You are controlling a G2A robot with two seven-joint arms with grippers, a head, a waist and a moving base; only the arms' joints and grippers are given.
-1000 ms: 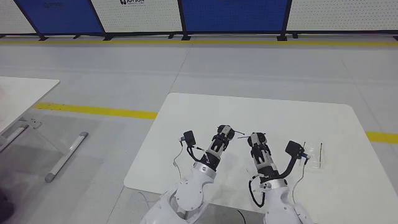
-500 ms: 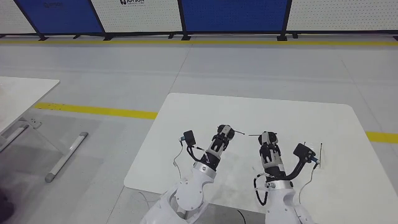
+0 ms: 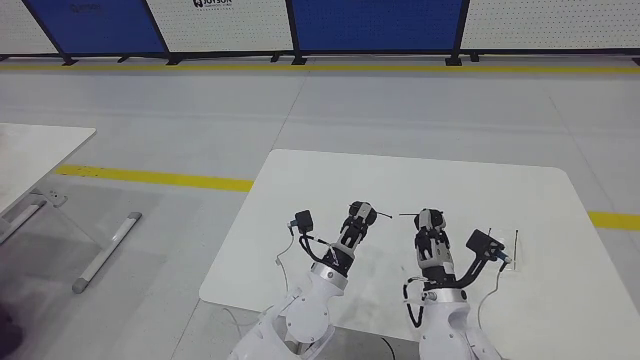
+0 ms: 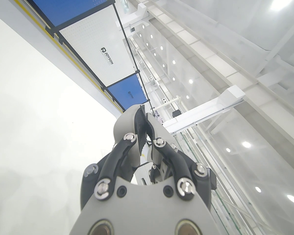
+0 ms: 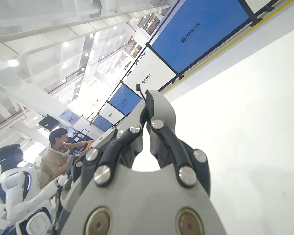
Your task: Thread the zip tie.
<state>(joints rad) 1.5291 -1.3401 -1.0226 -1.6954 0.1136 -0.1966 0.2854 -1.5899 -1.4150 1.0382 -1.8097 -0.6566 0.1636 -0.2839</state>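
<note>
Right wrist view: right jaws pinch one zip tie (image 5: 138, 87); left jaws seemingly pinch a second zip tie (image 3: 384, 214).

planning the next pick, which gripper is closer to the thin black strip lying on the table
Right. The right gripper is on the strip's side; the left gripper is beyond it, farther off.

Most of the zip tie (image 5: 139, 91) is hidden between the pressed pads of the right pincer (image 5: 146, 99).
</note>
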